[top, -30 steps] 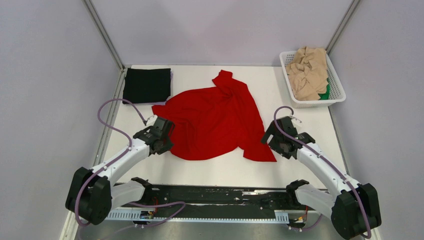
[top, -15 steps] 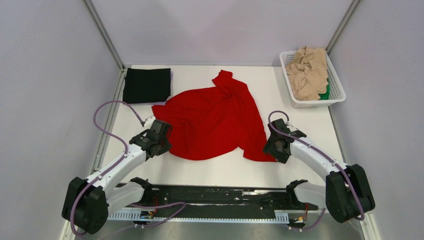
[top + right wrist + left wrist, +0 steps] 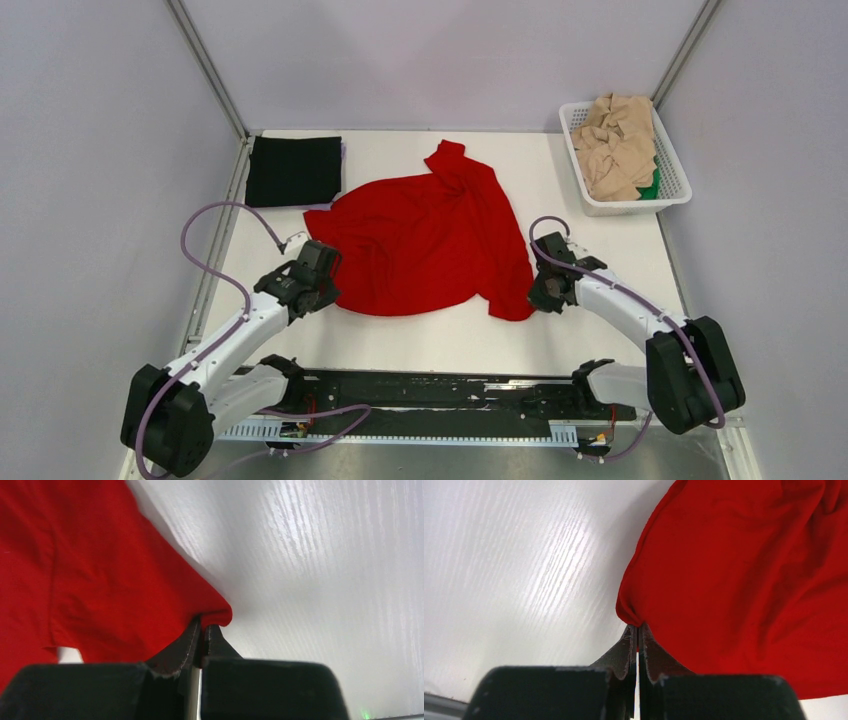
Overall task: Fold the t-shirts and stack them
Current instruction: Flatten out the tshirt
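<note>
Right gripper point(image 3: 201, 626): lowered and closed since before, arm low, elbow bent, pinching red t-shirt point(image 3: 430, 240) at its near-right corner.
Left gripper point(image 3: 638, 630): clamped on its left hem, arm stretched low.
red t-shirt: crumpled, middle of table point(image 3: 440, 345).

So the left arm point(image 3: 235, 332) and right arm point(image 3: 625, 305) are the same build: white tube links, chunky black joints point(image 3: 165, 415). A mauve cable point(image 3: 184, 240) loops off each. The left gripper point(image 3: 637, 630) and right gripper point(image 3: 202, 625) are matte black blocks with thin dark fingers point(image 3: 621, 655), pads grey and scuffed at the edges.
</note>
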You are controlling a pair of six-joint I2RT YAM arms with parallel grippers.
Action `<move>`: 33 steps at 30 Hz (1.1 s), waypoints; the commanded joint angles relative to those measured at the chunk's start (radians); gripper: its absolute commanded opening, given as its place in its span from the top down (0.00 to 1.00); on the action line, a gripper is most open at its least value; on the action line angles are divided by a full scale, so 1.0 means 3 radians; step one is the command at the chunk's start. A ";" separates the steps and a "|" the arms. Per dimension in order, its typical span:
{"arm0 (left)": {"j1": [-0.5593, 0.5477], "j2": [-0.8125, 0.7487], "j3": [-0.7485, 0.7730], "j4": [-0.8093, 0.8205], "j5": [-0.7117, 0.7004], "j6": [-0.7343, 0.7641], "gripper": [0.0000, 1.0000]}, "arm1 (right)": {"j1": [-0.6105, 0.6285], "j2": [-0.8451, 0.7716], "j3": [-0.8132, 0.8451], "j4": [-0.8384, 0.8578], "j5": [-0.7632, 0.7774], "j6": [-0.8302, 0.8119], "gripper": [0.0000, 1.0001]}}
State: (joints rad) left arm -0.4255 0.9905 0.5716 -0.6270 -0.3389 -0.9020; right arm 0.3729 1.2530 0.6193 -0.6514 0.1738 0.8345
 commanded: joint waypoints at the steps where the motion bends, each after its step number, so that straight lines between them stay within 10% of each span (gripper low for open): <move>1: -0.0003 -0.0215 0.0289 -0.0210 -0.0236 0.0046 1.00 | 0.0028 -0.0353 0.0365 0.0157 0.0046 -0.0055 1.00; 15: -0.0003 -0.0659 0.1874 -0.0073 -0.0682 0.0690 1.00 | -0.0010 -0.1229 0.1949 0.0234 0.0927 -0.0633 1.00; 33: -0.0002 -0.0535 0.4435 -0.0276 0.0521 0.1326 1.00 | -0.0003 -0.1547 0.4139 0.0277 0.0178 -0.1719 1.00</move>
State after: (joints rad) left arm -0.4259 0.7963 1.7912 -0.6781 -0.3000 -0.5690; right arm 0.3763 0.8333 1.7664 -0.5690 0.3058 0.3996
